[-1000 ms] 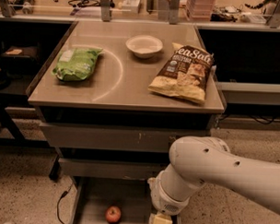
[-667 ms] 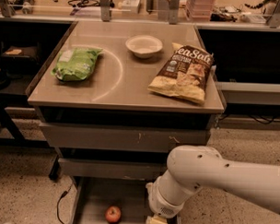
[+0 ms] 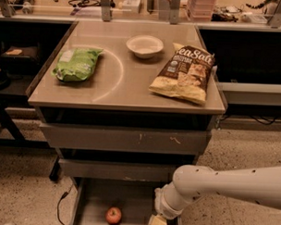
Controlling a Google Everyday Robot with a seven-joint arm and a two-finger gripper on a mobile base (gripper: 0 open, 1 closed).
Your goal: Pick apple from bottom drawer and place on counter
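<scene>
The small red apple lies on the floor of the open bottom drawer, near the bottom edge of the view. My gripper hangs at the end of the white arm, low over the drawer and to the right of the apple, apart from it; its white body shows. The tan counter with its curved white line is above the drawers.
On the counter lie a green chip bag at left, a white bowl at the back, and a yellow-brown chip bag at right. Two upper grey drawers are shut. A black cable lies on the floor at left.
The arm has shifted slightly to the left and lower toward the drawer. The apple has not moved.
</scene>
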